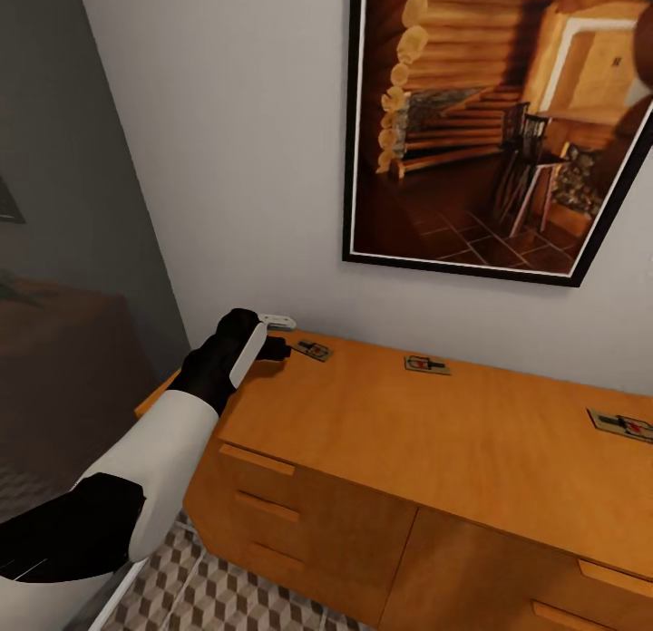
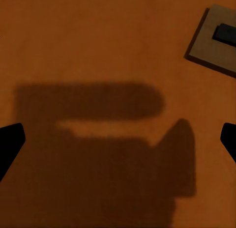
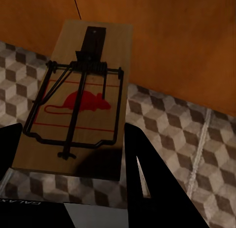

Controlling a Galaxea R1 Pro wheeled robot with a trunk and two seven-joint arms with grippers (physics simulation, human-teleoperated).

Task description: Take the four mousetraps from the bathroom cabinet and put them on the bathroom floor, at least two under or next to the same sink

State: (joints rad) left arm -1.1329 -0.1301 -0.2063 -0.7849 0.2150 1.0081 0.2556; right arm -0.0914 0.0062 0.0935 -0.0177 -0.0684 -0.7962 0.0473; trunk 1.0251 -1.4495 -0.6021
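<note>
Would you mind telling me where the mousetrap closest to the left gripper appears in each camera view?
Head view: the mousetrap lies on the cabinet top near its left end, just beyond the open left gripper.
Left wrist view: one corner of it enters at the upper right.
Right wrist view: a second mousetrap is here instead, held in the right gripper above the floor tiles.
Shared landmark: the cabinet's orange-brown wood.

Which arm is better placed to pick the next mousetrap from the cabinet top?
Left. Its open gripper hovers over the cabinet beside the nearest mousetrap. The right gripper already holds a mousetrap.
</note>
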